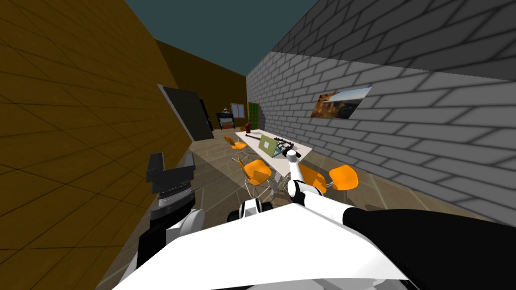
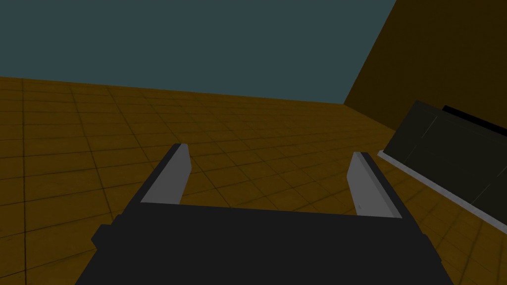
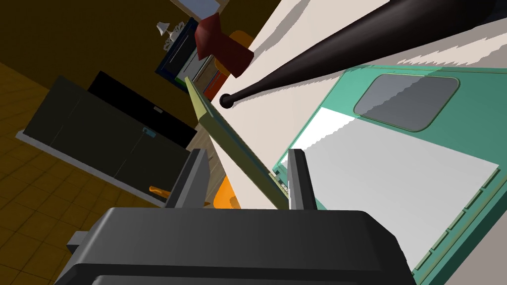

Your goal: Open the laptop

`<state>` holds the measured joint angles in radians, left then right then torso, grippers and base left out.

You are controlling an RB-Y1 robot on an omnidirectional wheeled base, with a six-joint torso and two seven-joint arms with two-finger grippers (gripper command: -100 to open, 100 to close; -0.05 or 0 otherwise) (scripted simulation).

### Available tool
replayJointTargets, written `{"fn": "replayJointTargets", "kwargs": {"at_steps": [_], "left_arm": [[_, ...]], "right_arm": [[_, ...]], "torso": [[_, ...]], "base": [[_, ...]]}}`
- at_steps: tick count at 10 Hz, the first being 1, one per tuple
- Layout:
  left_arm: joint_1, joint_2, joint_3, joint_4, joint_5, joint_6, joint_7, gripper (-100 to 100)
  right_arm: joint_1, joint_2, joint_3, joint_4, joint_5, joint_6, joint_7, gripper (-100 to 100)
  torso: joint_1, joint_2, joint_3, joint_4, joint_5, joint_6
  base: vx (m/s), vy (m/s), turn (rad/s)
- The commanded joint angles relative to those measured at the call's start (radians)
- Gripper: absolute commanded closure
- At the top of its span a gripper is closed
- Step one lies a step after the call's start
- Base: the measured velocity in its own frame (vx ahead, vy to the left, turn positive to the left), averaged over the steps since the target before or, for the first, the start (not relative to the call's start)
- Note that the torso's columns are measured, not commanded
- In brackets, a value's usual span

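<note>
**Gripper straddles half-raised laptop lid**

At the white table's (image 3: 297, 99) long edge, the right gripper (image 3: 246, 153) holds its fingers apart on either side of the olive lid of the teal laptop (image 3: 396, 173). The laptop stands partly open beside a dark bat (image 3: 346, 49). The left gripper (image 2: 270, 150) hangs spread wide by the brown wall (image 2: 99, 123).

The dark box of the right end effector (image 3: 246, 156) is smooth with a soft sheen, and its light grey fingers (image 3: 297, 173) are matt. Between them the olive lid (image 3: 223, 128) of the teal laptop (image 3: 396, 173) looks matt. Its grey touchpad (image 3: 406, 99), further ahead, is slightly glossy. Beyond it a smooth black tapered bat (image 3: 346, 47) lies on the matt cream tabletop (image 3: 277, 118).
</note>
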<state>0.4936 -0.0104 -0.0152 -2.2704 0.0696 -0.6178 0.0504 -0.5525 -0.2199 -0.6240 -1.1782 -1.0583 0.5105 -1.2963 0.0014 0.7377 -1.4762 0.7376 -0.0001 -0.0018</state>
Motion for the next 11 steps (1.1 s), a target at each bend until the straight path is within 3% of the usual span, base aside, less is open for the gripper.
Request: {"fn": "replayJointTargets", "kwargs": {"at_steps": [1,6,7,8,10,11], "left_arm": [[0.0,0.0,0.0,0.0,0.0,0.0,0.0,0],[0.0,0.0,0.0,0.0,0.0,0.0,0.0,0],[0.0,0.0,0.0,0.0,0.0,0.0,0.0,0],[0.0,0.0,0.0,0.0,0.0,0.0,0.0,0],[0.0,0.0,0.0,0.0,0.0,0.0,0.0,0],[0.0,0.0,0.0,0.0,0.0,0.0,0.0,0]], "right_arm": [[-0.02,-0.019,-0.005,0.029,0.021,0.022,-0.072,100],[-0.076,-0.074,-0.02,0.108,0.076,0.073,-0.21,100],[-0.076,-0.074,-0.02,0.108,0.076,0.073,-0.231,100],[-0.073,-0.071,-0.019,0.107,0.074,0.07,-0.212,100],[-0.077,-0.09,-0.029,0.129,0.078,0.112,-0.283,100],[-0.077,-0.09,-0.029,0.129,0.078,0.112,-0.287,100]], "torso": [[0.0,0.0,0.0,0.0,0.0,0.001],[-0.001,0.002,0.001,0.002,0.001,0.002],[-0.001,0.002,0.001,0.002,0.001,0.002],[-0.001,0.003,0.002,0.002,0.001,0.002],[0.0,0.003,0.002,0.003,0.001,0.003],[-0.002,0.002,0.001,0.002,0.001,0.003]], "base": [[0.01,0.0,-0.021],[0.012,-0.001,-0.03],[0.012,-0.001,-0.023],[0.008,-0.002,-0.003],[0.038,-0.014,-0.021],[0.04,-0.021,-0.02]]}}
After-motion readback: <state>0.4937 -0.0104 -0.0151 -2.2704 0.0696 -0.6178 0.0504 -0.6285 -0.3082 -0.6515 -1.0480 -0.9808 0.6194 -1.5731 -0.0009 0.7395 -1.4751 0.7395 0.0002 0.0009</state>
